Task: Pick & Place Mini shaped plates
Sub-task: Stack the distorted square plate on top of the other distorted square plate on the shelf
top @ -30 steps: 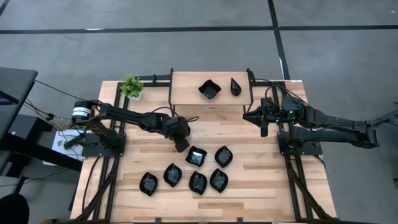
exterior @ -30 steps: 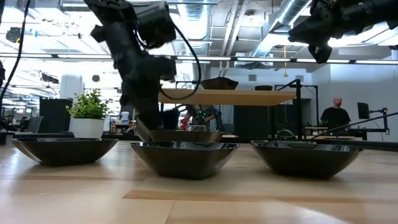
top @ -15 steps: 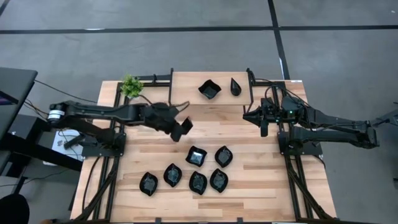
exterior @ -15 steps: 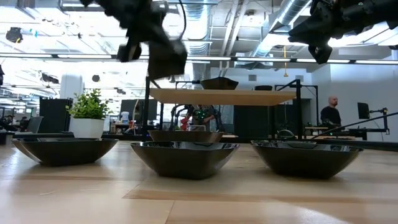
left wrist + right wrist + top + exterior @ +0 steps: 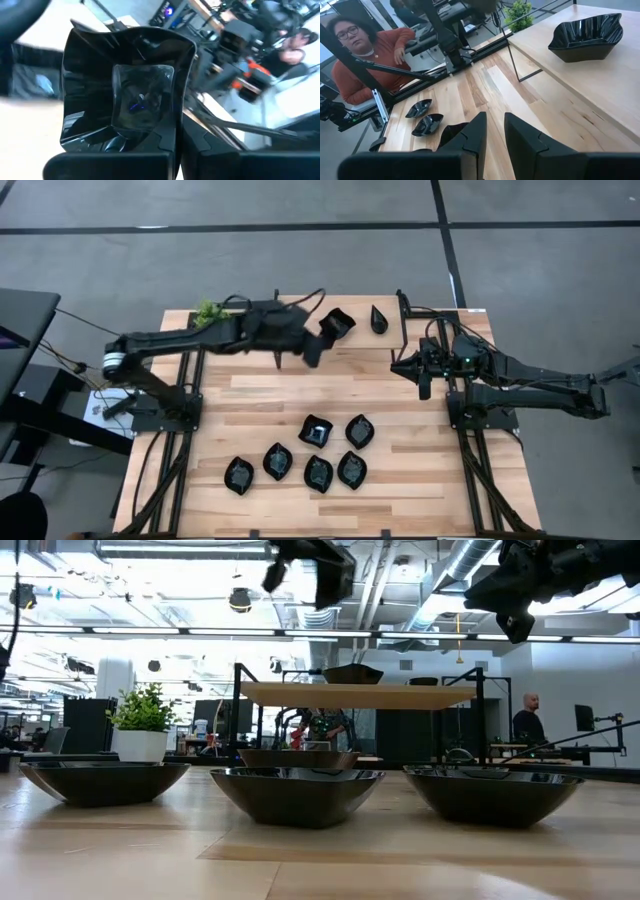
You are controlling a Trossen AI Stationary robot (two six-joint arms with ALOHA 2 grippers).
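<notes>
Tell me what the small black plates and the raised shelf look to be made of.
Small black plates: glossy, hard-looking, probably glazed ceramic or moulded plastic; the one at the left tool mirrors light sharply and keeps crisp wavy edges. The look leaves open which. Raised shelf: pale wood with a matte finish, grain lines showing, on thin dark metal-looking legs.

Bare table (image 5: 400, 410) midway, plates (image 5: 318, 472) crowding front

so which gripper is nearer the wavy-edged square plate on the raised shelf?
Left. The left gripper sits right beside the wavy square plate at the shelf's front edge. The right gripper waits further off, past the shelf's right end over the table.
</notes>
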